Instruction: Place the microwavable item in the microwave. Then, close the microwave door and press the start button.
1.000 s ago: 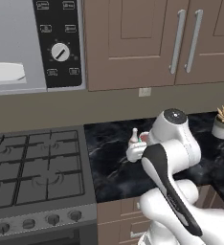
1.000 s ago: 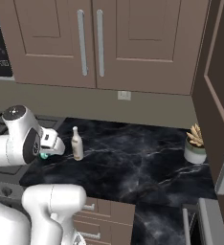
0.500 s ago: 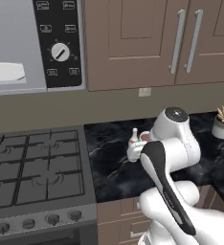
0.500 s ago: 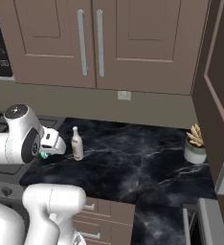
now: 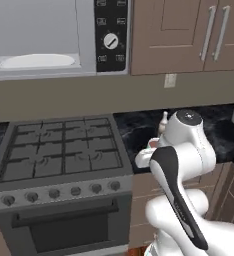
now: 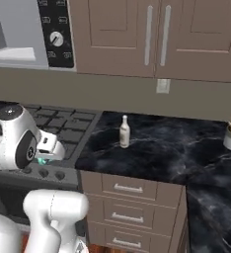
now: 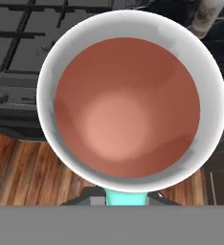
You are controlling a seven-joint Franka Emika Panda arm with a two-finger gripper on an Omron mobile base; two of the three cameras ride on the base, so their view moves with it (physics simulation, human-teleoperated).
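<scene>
mug [image 7: 128, 110] above stove [image 5: 59, 150] edge, bottle [image 6: 124, 131] on counter [image 6: 176, 158] beside

Home kitchen: gas stove [image 5: 64, 147], microwave [image 5: 54, 37] above it, brown cabinets [image 6: 157, 39], black marble counter [image 6: 162, 153], drawers [image 6: 130, 202].

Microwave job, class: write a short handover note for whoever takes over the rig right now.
Gripper: shut on the mug by its teal handle.
Mug: empty, carried in the air off the stove front, floor beneath.
Microwave: up left, open, plate bare.
Bottle: on the counter, not wanted.
Done: mug picked up.
Left: set mug on the plate, close the door, press start.
</scene>
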